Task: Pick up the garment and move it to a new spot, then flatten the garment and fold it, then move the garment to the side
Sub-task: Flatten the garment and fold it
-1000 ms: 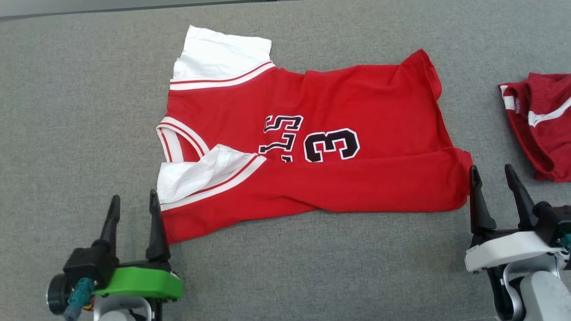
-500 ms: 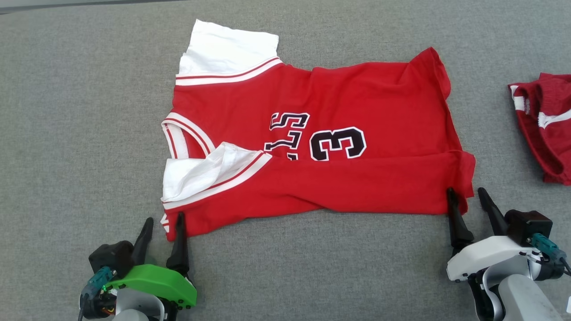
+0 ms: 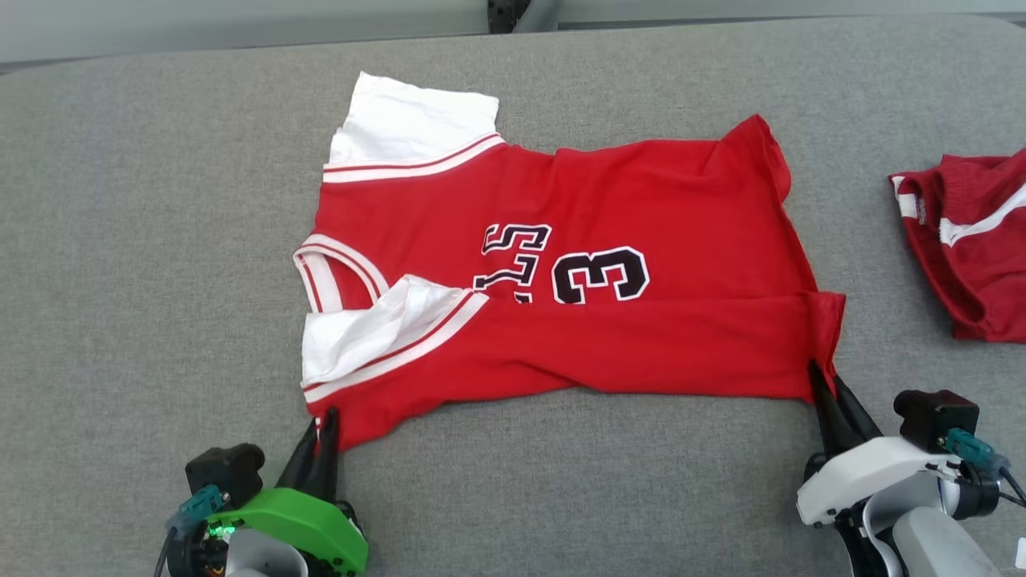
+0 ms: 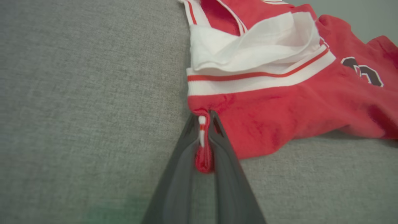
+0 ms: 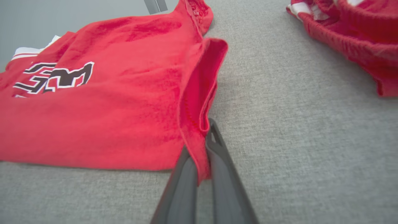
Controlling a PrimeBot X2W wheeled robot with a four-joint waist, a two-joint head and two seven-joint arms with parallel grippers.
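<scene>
Guessing you're on the flattening step here? The jersey [image 3: 561, 264] lies spread in the middle of the grey pad [image 3: 160, 240], neck toward your left. Its near side still looks turned over onto the body, up to the number. Your left gripper [image 3: 323, 423] is clamped on the near corner at the shoulder end; in the left wrist view you can see a red-and-white nub of cloth squeezed between the fingers. Your right gripper [image 3: 826, 381] is pinched tight on the near hem corner. (foldfan)

Yep, reads like the flattening to me too. Flattening doesn't look done yet, and the near sleeve [image 3: 361, 328] is bunched. Next move, I'd say: pull both corners together toward the near side, keep the edge between them taut, and let go once the jersey is spread. Pull unevenly and you'll probably drag the body across the pad. Also mind the red shorts [image 3: 970, 240] off to your right, apart from the jersey, so you don't swing the right arm into them. (seamster)
</scene>
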